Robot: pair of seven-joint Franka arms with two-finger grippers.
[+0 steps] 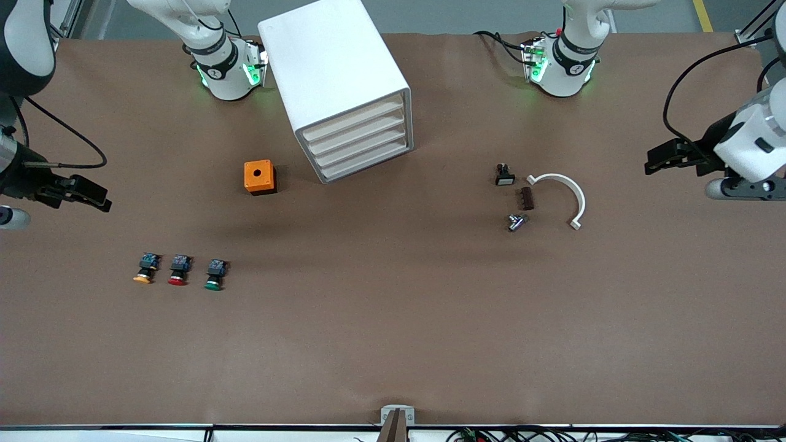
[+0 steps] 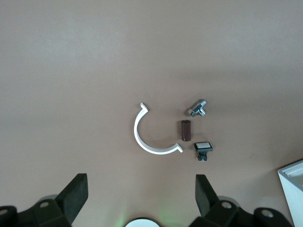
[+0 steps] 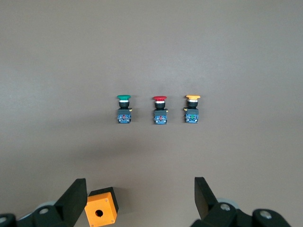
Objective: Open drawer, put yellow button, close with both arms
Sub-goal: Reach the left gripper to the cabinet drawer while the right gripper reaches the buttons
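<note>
Nothing of the task is done yet, as far as can be judged: the drawer [image 1: 355,121], topmost of four in the white cabinet [image 1: 334,73], sits shut, flush with the three below it. The yellow button [image 1: 145,270] lies on the counter [image 1: 393,344] at the right arm's end, in a row with a red button [image 1: 178,271] and a green button [image 1: 215,275], all nearer the front camera than the orange box [image 1: 260,177]. The left tool [image 2: 142,191] hangs with its jaws spread wide and empty above the counter near a white curved clip [image 1: 562,197] and a few small parts. The right tool [image 3: 141,194] is likewise wide open, holding nothing, over the counter beside the orange box. Opening, loading and closing all remain. No readable writing or brand shows anywhere.
</note>
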